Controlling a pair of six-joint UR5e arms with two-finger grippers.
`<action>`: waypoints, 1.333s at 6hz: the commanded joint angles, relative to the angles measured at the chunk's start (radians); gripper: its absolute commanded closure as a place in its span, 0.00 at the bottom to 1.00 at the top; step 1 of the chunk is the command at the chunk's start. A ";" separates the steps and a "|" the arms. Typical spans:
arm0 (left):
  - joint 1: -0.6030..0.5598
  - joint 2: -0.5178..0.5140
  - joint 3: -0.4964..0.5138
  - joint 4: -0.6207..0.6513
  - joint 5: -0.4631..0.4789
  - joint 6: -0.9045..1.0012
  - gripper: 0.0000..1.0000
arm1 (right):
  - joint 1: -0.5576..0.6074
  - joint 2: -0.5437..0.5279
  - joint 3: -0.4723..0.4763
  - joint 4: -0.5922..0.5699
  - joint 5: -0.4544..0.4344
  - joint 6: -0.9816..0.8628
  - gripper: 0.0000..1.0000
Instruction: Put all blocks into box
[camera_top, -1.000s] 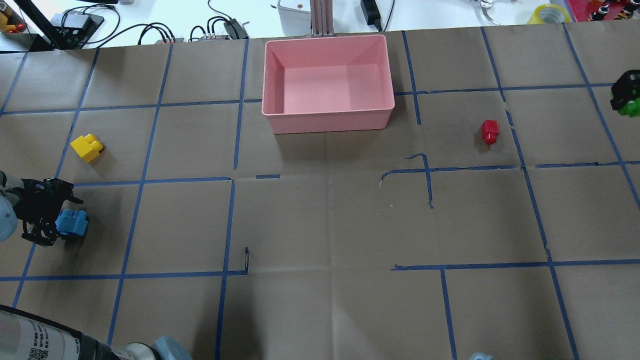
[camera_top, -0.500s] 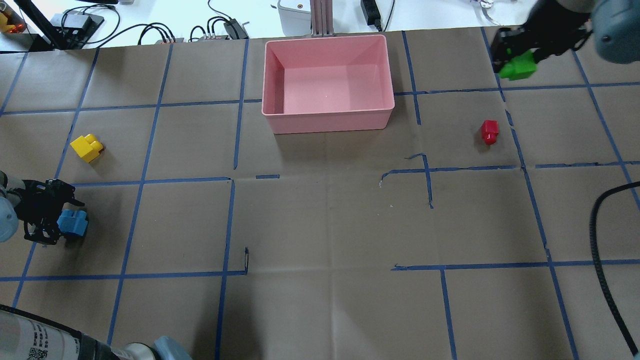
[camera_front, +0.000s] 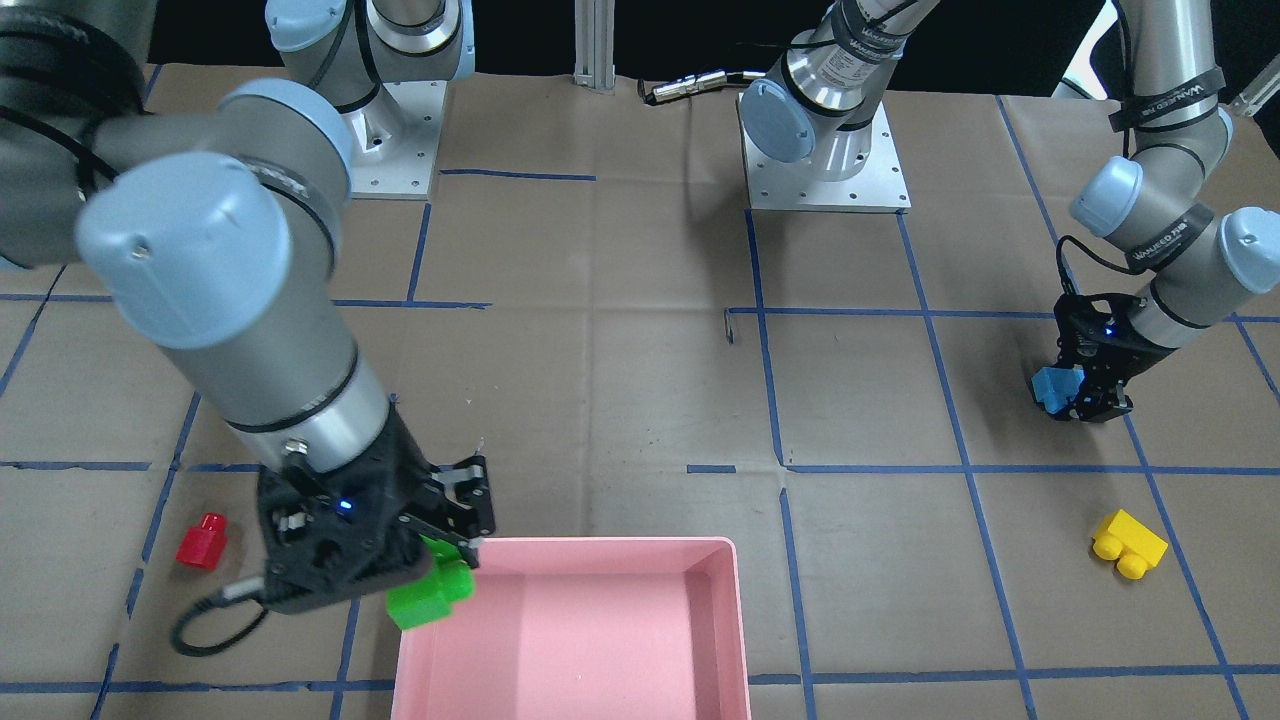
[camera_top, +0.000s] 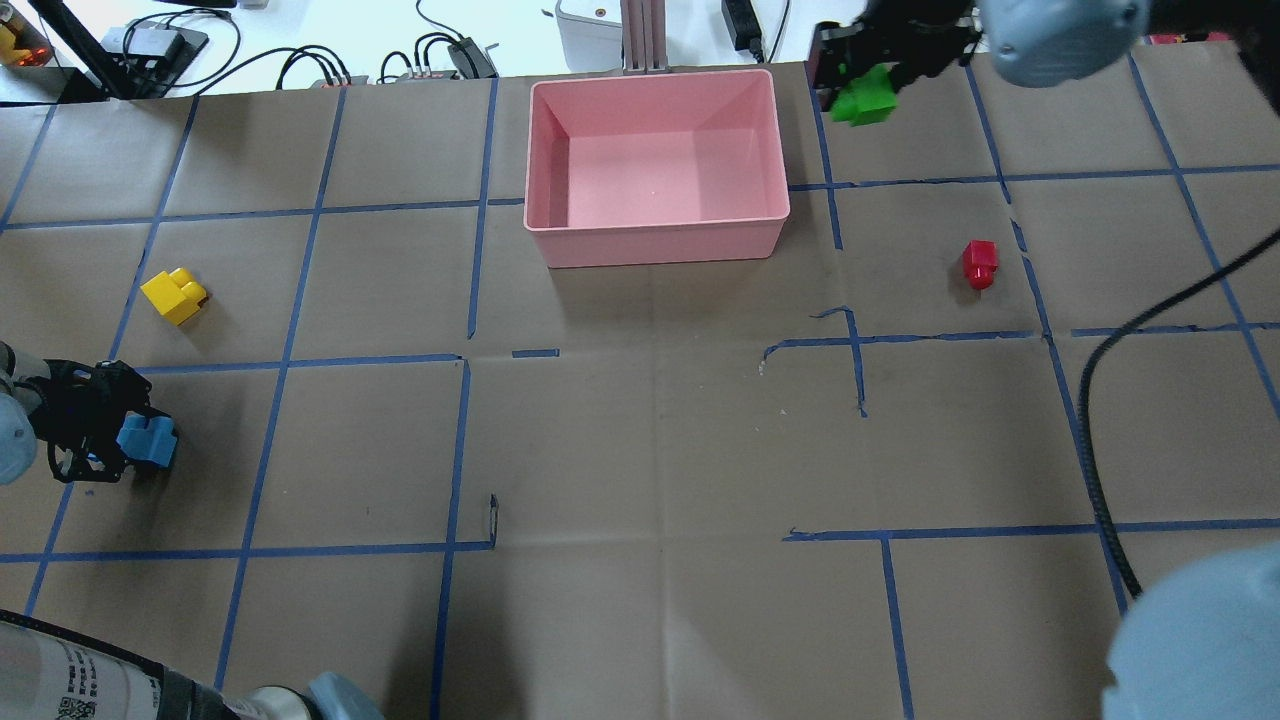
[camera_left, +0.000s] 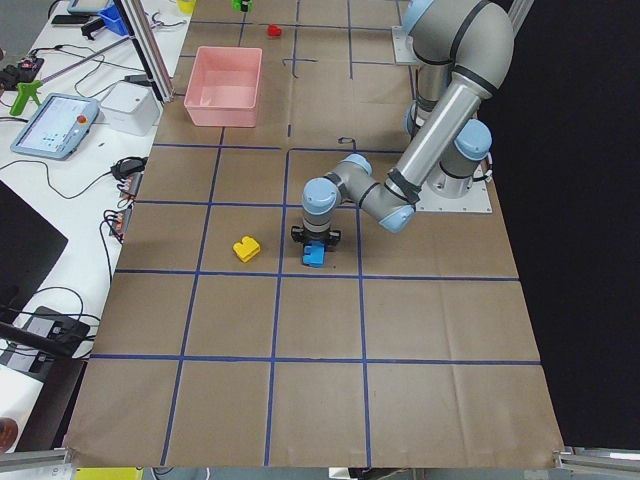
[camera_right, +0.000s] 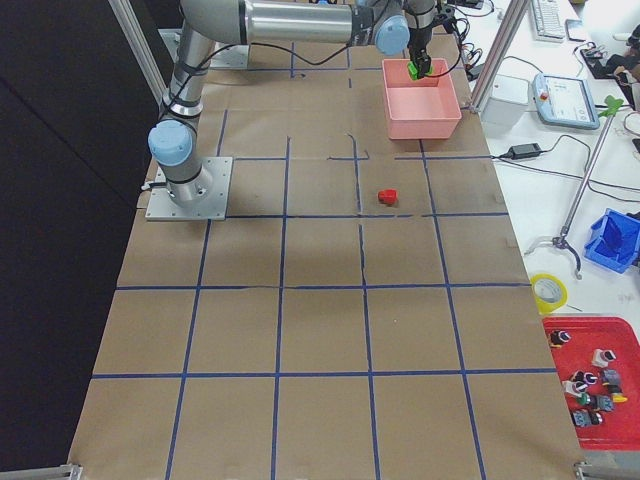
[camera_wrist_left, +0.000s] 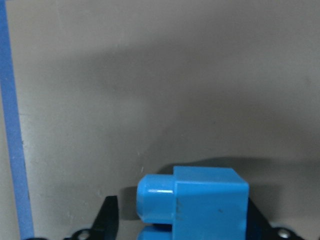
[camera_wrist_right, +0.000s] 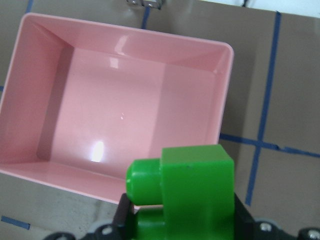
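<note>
The pink box (camera_top: 655, 240) stands at the table's far middle and holds nothing. My right gripper (camera_top: 862, 88) is shut on the green block (camera_top: 865, 100) and holds it in the air just right of the box's far right corner. The right wrist view shows the green block (camera_wrist_right: 197, 190) over the box's edge (camera_wrist_right: 125, 105). My left gripper (camera_top: 128, 442) is shut on the light-blue block (camera_top: 148, 441) low at the table's left edge; the block also shows at the bottom of the left wrist view (camera_wrist_left: 200, 205). The yellow block (camera_top: 173, 295) lies beyond it. The red block (camera_top: 979, 264) lies right of the box.
The right arm's black cable (camera_top: 1100, 420) hangs over the right half, and its elbow (camera_top: 1200, 640) fills the near right corner. Cables and devices (camera_top: 440, 55) lie beyond the paper's far edge. Blue tape lines grid the brown paper.
My right gripper has carried the green block from the table's right edge leftward and farther back to beside the box. The left gripper with the blue block has hardly moved.
</note>
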 joint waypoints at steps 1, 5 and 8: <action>-0.002 0.007 0.010 0.002 0.002 -0.001 0.68 | 0.091 0.156 -0.133 -0.066 0.001 0.114 0.92; -0.017 0.119 0.136 -0.057 0.005 -0.220 0.94 | 0.113 0.193 -0.134 -0.096 -0.002 0.106 0.00; -0.200 0.063 0.360 -0.288 -0.022 -0.670 0.98 | 0.007 0.068 -0.079 0.036 -0.085 0.015 0.01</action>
